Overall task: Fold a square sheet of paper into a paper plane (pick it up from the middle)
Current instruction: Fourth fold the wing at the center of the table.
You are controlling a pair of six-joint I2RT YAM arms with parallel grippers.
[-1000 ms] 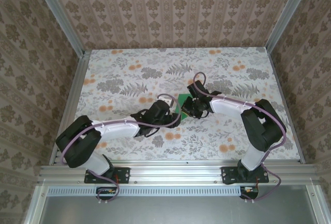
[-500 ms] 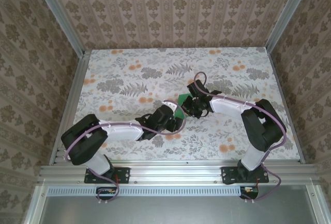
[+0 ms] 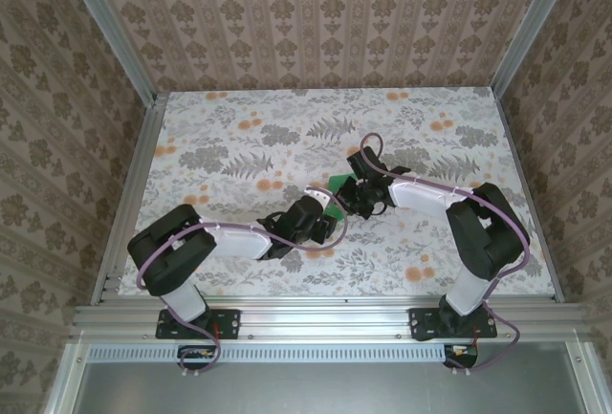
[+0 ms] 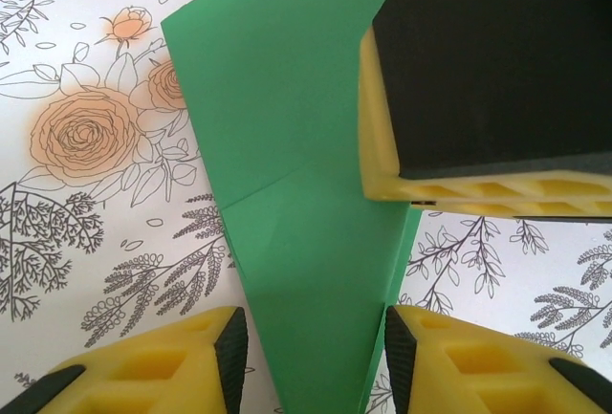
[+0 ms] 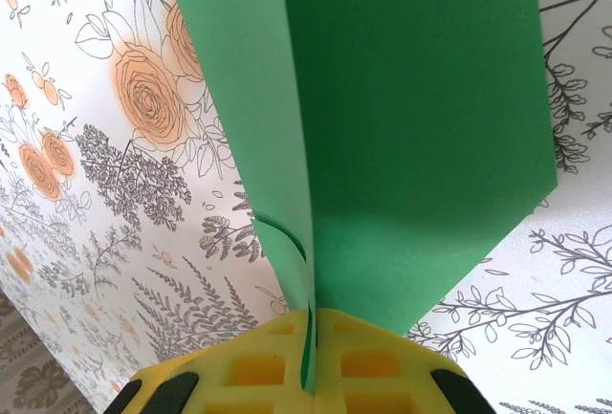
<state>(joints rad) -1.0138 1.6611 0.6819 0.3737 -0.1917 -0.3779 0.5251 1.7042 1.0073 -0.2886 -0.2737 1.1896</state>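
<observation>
Table [image 3: 220,146], printed with grey ferns and orange flowers, lies beneath both of my arms. My left arm [image 3: 229,239] reaches in low from the near left. My right arm [image 3: 430,194] bends in from the near right, so the two wrists meet a little right of the table's middle. Between them is the green sheet of paper [image 3: 336,185], already creased; from above it shows as a small green patch.

My right jaws are pressed together on the sheet of paper [image 5: 411,98], pinching a folded edge between the yellow right fingers [image 5: 249,371]. Two layers fan out from the pinch, a broad flap to the right and a narrower one curling to the left, with the table behind them.

My left jaws stand spread, one on either side of the sheet's narrow end. In the left wrist view the sheet of paper [image 4: 287,194] widens away from me, with a crease running slantwise across it. Its side edges come right up to my left pads [image 4: 236,357]; whether they touch I cannot tell. One right finger [image 4: 478,70], a yellow and black block, covers the sheet's upper right corner from this side. I cannot tell whether the sheet rests on the table or hangs just above it.
</observation>
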